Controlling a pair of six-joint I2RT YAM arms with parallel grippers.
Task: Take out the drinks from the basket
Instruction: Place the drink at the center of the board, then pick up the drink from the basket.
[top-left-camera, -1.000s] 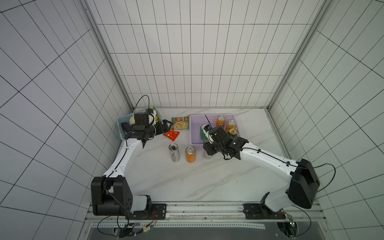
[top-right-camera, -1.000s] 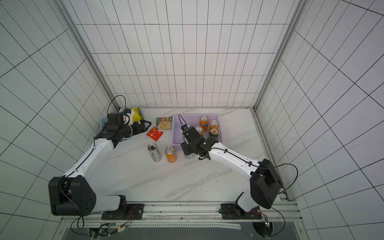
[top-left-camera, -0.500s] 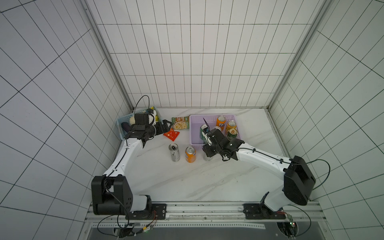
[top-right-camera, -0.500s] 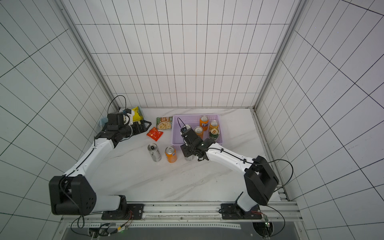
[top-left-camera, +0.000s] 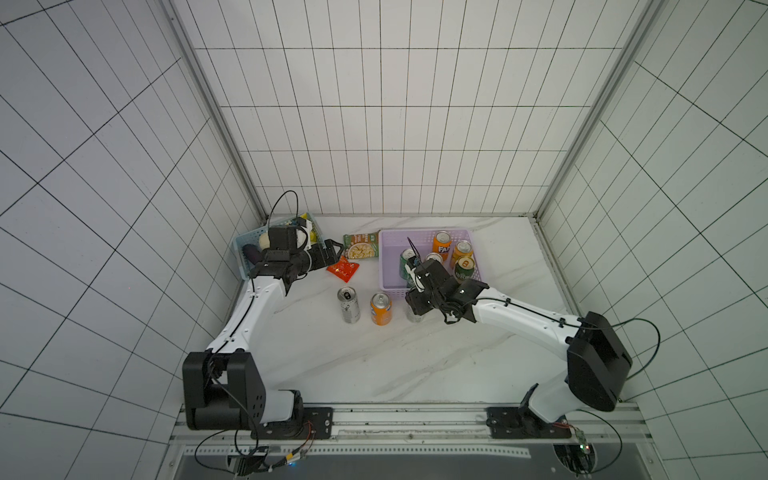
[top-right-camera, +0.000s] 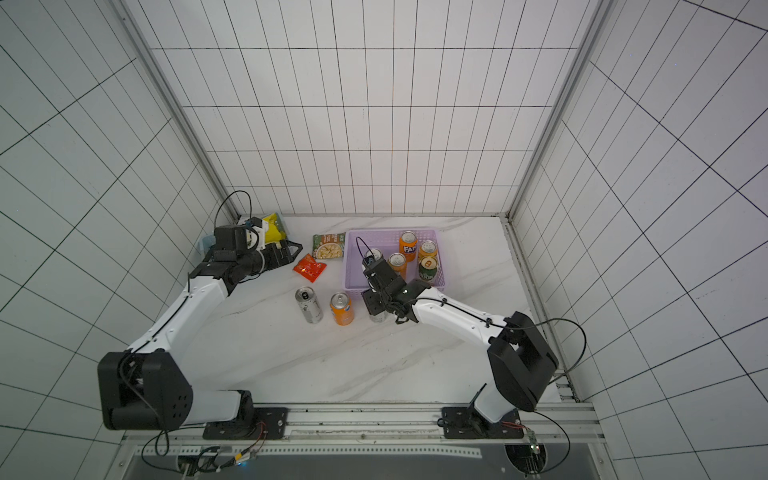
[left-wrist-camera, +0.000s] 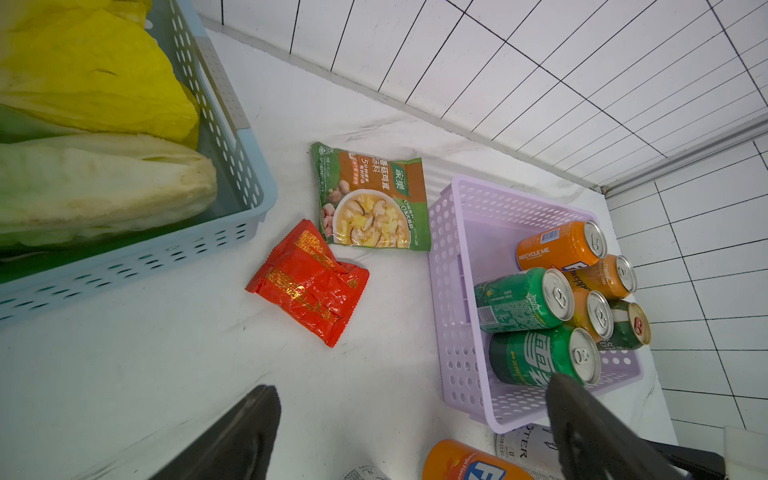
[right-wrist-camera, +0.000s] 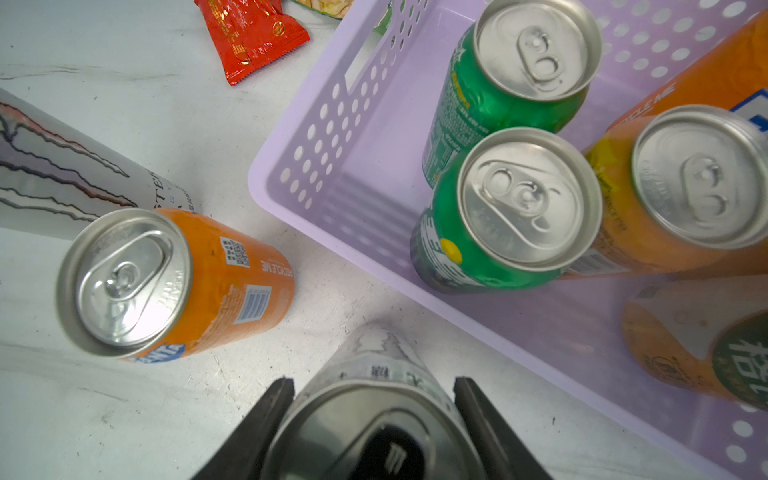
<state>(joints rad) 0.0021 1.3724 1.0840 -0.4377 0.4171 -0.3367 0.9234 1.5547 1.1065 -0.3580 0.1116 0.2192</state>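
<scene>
Left tool (top-left-camera: 333, 250) hangs spread wide, empty, near the red packet (top-left-camera: 343, 268). On the table (top-left-camera: 374, 365) stand a silver can (top-left-camera: 348, 305) and an orange can (top-left-camera: 380, 308). The right tool (right-wrist-camera: 374, 384) is clenched on an upright silver-white can (right-wrist-camera: 374, 353) just outside the basket (top-left-camera: 388, 266), which holds six drinks (top-left-camera: 461, 253).

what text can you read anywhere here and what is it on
"RECYCLE ME": far orange can in the lilac basket.
"hweppe", cut off: second orange can there.
"Sprite": green can.
"ANTA", "RECYCLE ME": table orange can.
"STE", cut off: loose silver-white can.
"橙": dark green can.
"5" amid Chinese print: green packet.
Too blurred: held silver-white can in the right claw; fine print elsewhere.
</scene>
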